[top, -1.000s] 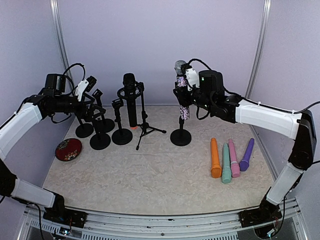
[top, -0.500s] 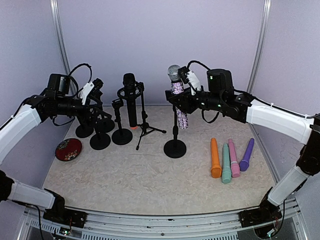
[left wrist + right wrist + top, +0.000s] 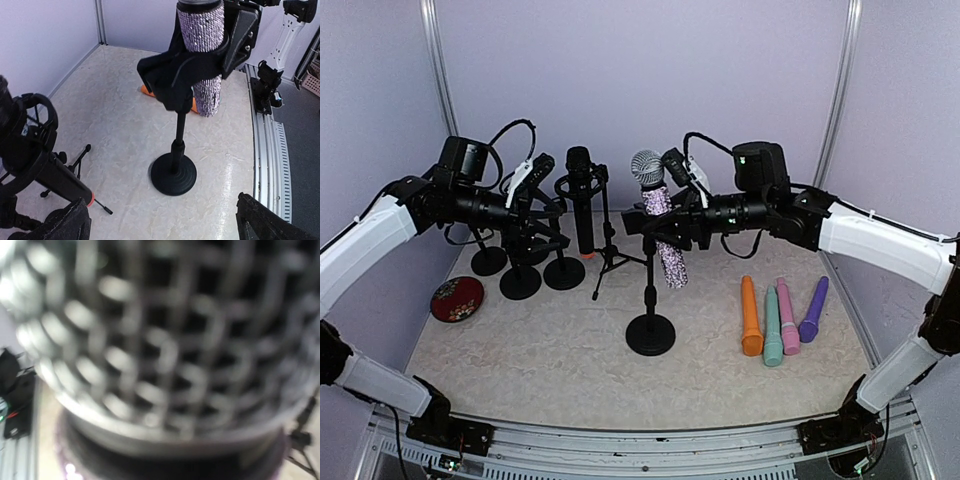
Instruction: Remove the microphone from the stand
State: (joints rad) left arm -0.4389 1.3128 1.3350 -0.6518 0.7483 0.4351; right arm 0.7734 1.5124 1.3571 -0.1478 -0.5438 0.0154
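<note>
A glittery purple microphone (image 3: 666,243) with a silver grille sits in the clip of a black round-base stand (image 3: 650,334) at the table's middle. My right gripper (image 3: 670,222) is shut on the microphone's body at the clip. In the right wrist view the blurred grille (image 3: 165,340) fills the frame and hides the fingers. My left gripper (image 3: 546,214) is open and empty, left of the microphone. In the left wrist view the microphone (image 3: 202,35), the stand base (image 3: 173,174) and my open left gripper (image 3: 165,225) show, with the base lying ahead between the fingertips.
A black microphone on a tripod (image 3: 583,205) and several empty black stands (image 3: 520,281) stand at the back left. A red disc (image 3: 457,298) lies at the left. Orange (image 3: 750,315), teal (image 3: 773,328), pink (image 3: 787,315) and purple (image 3: 813,309) microphones lie at the right.
My right gripper has carried the microphone and its stand left and nearer, to the table's middle. My left arm has swung right toward it.
</note>
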